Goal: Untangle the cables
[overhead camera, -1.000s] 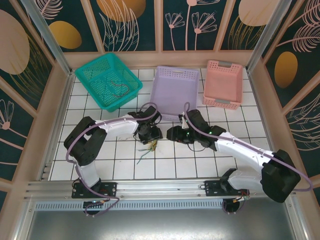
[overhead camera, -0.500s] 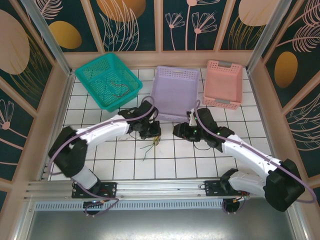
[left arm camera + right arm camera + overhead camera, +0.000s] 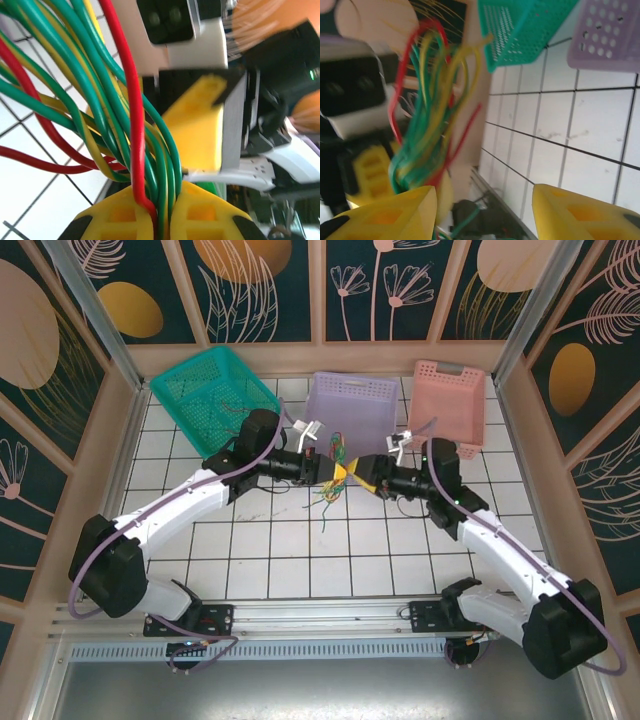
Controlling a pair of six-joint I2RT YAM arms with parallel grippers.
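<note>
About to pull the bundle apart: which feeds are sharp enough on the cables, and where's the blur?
Left wrist: the cables are crisp where the left gripper pinches them; the upper right background is smeared. Right wrist: past the open right gripper, they look soft and streaked, the teal basket sharper. Top external: evenly lit, no glare, wires tiny.

The left arm (image 3: 185, 505) and right arm (image 3: 495, 545) stretch forward and inward, bringing the left gripper (image 3: 333, 470), pinched tight on the cables (image 3: 95, 95), tip-to-tip with the right gripper (image 3: 357, 473), its fingers (image 3: 570, 210) spread apart.
</note>
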